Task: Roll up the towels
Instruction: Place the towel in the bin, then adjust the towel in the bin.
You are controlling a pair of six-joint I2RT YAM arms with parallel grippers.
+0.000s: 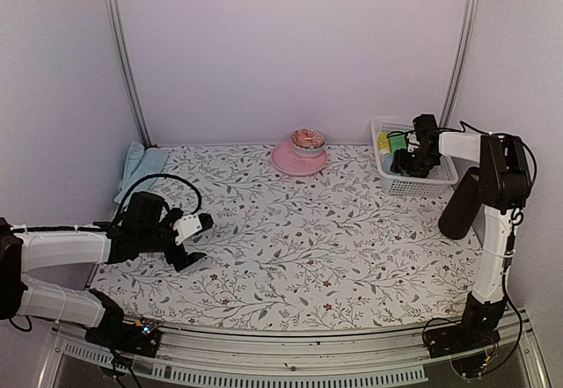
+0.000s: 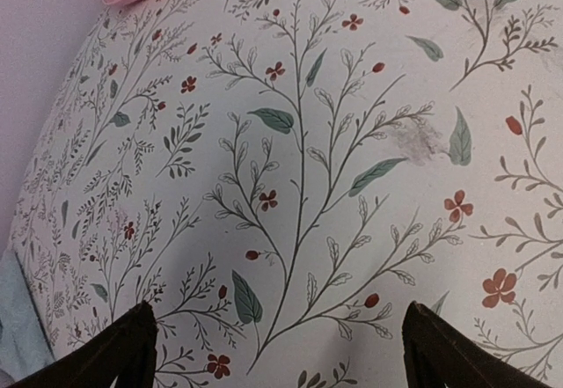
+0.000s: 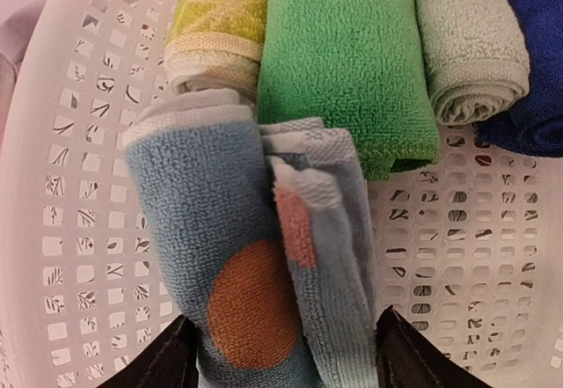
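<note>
No writing, label, brand, number or sign can be read in any view (the tablecloth (image 1: 308,230) bears only a print of twigs and small red flowers, and the rolled towel (image 3: 237,265) in the basket (image 3: 457,256) only a plain orange spot).

Pink plate (image 1: 286,160) under patterned bowl (image 1: 308,139); white basket (image 1: 422,187) at right.
</note>
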